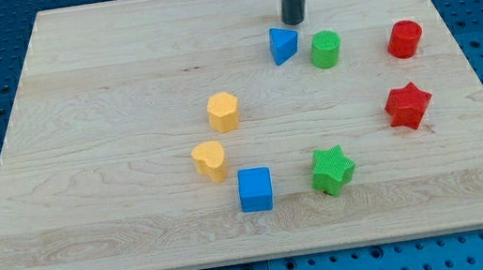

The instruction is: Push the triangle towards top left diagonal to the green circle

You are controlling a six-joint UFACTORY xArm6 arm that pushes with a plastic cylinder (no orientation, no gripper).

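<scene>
The blue triangle (pixel 283 44) lies on the wooden board in the upper middle of the view. The green circle (pixel 326 49) stands just to its right, a small gap apart. My tip (pixel 295 21) is the lower end of the dark rod that comes down from the view's top. It sits just above and slightly right of the blue triangle, close to its upper edge, and up-left of the green circle.
A red circle (pixel 405 39) and a red star (pixel 408 106) lie at the right. A green star (pixel 333 169) and a blue cube (pixel 255 190) lie lower middle. A yellow hexagon (pixel 223 112) and a yellow heart-like block (pixel 210 160) lie left of centre.
</scene>
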